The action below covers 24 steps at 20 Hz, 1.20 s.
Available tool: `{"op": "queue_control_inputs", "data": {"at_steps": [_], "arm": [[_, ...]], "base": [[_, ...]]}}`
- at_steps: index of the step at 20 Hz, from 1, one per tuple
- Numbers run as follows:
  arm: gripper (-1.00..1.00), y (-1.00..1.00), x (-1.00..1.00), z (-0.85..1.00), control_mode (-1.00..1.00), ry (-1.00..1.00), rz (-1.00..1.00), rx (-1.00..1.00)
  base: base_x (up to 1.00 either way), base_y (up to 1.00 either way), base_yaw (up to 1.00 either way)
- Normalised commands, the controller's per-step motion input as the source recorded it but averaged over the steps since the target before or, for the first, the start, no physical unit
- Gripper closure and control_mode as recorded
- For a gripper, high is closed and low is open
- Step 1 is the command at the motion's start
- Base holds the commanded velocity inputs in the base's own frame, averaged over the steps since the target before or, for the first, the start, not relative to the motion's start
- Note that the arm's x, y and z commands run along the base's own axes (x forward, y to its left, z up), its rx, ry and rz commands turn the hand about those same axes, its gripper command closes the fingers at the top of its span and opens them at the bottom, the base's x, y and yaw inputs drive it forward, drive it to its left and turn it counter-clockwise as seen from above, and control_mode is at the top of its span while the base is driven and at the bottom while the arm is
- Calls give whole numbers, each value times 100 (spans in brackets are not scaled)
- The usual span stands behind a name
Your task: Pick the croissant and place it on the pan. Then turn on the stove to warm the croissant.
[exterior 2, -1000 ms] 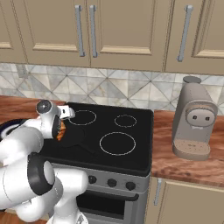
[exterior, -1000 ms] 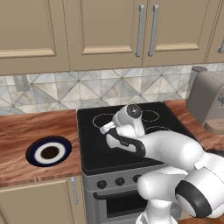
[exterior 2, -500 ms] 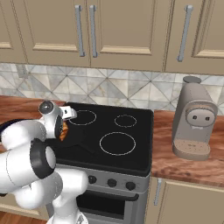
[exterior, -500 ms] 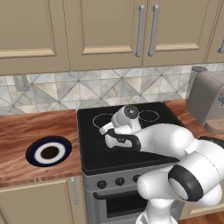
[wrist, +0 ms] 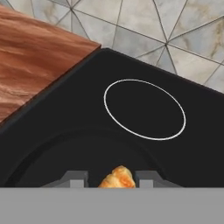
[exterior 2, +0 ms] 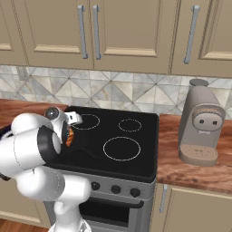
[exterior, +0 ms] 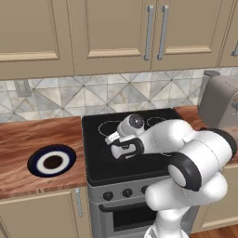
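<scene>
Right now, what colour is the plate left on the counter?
The plate is white with a dark blue rim and a dark centre, on the wooden counter. Left base view shows it best.

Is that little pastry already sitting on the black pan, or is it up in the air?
Cannot tell. In the hand view the croissant sits between the jaws above the pan, but its underside is cut off, so neither contact nor a gap shows plainly.

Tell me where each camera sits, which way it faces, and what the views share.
Left base view: behind the arm's left, looking down at the stove, plate; arm crosses from lower right.
Right base view: behind the arm's right, over the stove, coffee machine; arm at lower left.
Hand view: along the claw at the pan, croissant between its tips.
Shared: stove; croissant only in the right base and hand views.
</scene>
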Motion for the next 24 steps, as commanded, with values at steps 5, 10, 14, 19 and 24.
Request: {"op": "queue_control_inputs", "data": {"at_steps": [5, 10, 14, 19, 24], "arm": [[100, 0, 20, -18, -100, 0, 0, -2], [100, 0, 29, -21, -100, 0, 0, -3], [100, 0, 26, -18, -100, 0, 0, -2], [100, 2, 9, -13, -100, 0, 0, -1], [100, 17, 0, -16, -100, 1, 0, 0]], "base": [[0, 0, 0], [0, 0, 0], [0, 0, 0], [0, 0, 0], [0, 0, 0]]}}
